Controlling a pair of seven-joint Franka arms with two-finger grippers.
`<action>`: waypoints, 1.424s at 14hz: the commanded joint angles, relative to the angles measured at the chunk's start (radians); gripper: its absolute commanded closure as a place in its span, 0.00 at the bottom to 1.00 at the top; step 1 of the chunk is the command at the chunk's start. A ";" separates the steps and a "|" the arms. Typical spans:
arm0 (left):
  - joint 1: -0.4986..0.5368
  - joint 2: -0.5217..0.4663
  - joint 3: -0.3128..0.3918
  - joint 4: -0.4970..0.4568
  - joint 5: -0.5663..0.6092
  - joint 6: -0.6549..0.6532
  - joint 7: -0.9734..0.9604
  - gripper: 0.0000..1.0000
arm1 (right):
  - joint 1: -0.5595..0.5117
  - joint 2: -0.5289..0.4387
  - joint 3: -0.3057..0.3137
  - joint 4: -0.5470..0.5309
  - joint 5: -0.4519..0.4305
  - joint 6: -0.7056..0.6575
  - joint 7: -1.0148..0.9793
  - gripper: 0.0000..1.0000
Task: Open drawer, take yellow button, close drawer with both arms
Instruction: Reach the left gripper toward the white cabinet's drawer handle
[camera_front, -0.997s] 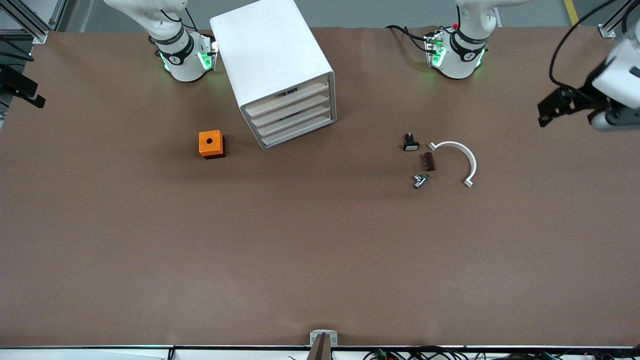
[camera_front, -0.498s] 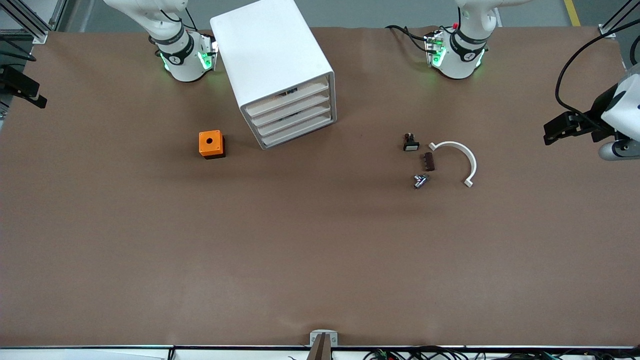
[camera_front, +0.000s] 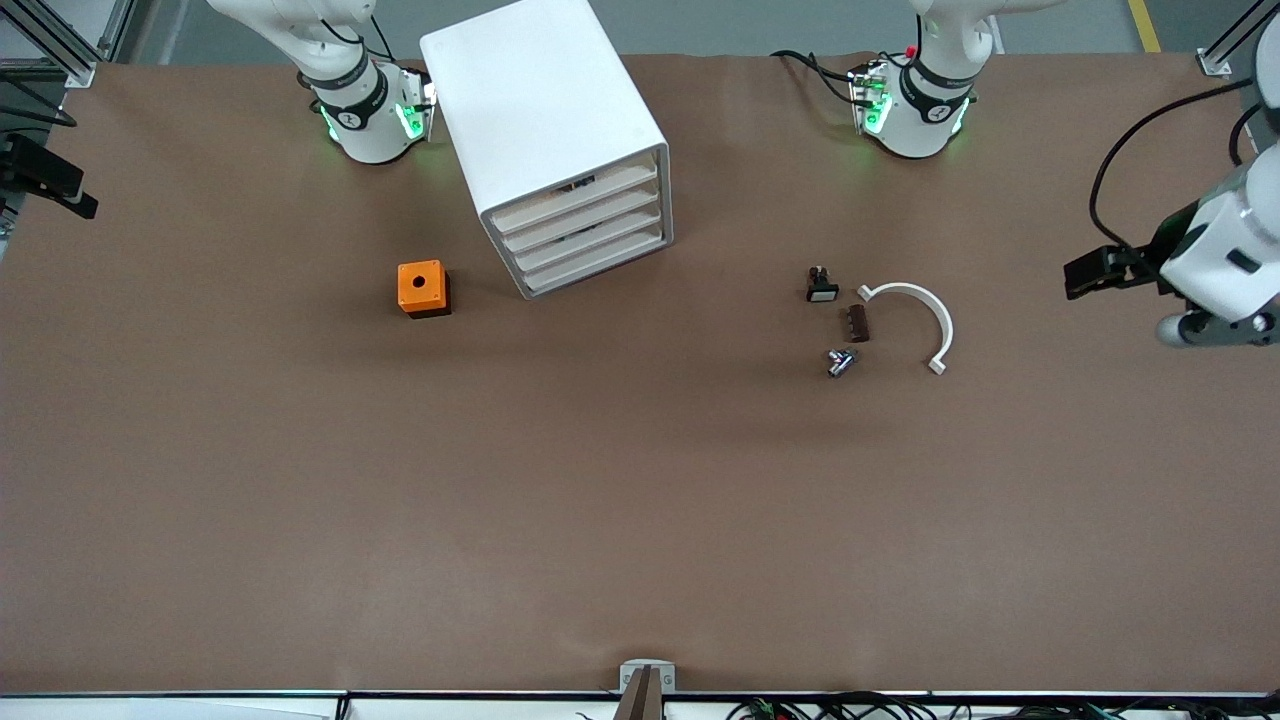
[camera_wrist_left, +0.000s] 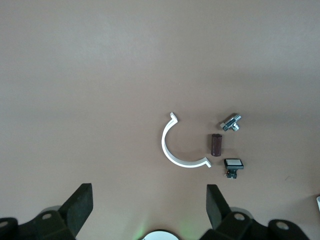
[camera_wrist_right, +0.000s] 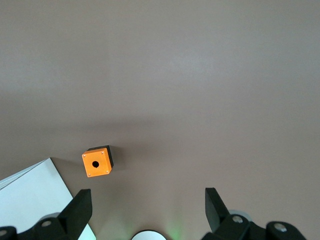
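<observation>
The white cabinet (camera_front: 535, 100) stands between the two arm bases. Its uppermost drawer (camera_front: 575, 196) sits pushed in, level with the three below it. The button is out of view. My left gripper (camera_front: 1095, 272) hangs high over the left arm's end of the table. In the left wrist view it (camera_wrist_left: 148, 207) is open and empty. My right gripper (camera_front: 50, 185) hangs high over the right arm's end of the table. In the right wrist view it (camera_wrist_right: 145, 210) is open and empty. A corner of the cabinet (camera_wrist_right: 30, 192) shows there too.
An orange cube with a round hole (camera_front: 422, 288) sits beside the cabinet and shows in the right wrist view (camera_wrist_right: 97, 162). Toward the left arm's end lie a black piece with a white face (camera_front: 821, 286), a brown piece (camera_front: 857, 323), a metal part (camera_front: 840, 361) and a white arc (camera_front: 915, 318).
The left arm's gripper has swung about over its end of the table and now shows lower in the front view. The right gripper has barely shifted. Nothing on the table has moved.
</observation>
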 joint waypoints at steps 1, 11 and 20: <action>-0.013 0.050 -0.008 0.022 0.011 -0.023 -0.009 0.00 | -0.019 -0.001 0.008 -0.002 0.002 0.008 -0.009 0.00; -0.240 0.314 -0.008 0.028 -0.036 0.108 -0.461 0.00 | -0.010 0.000 0.013 0.003 0.007 0.022 -0.006 0.00; -0.473 0.441 -0.008 0.064 -0.301 0.168 -1.087 0.00 | -0.010 0.000 0.014 -0.002 0.008 0.019 -0.006 0.00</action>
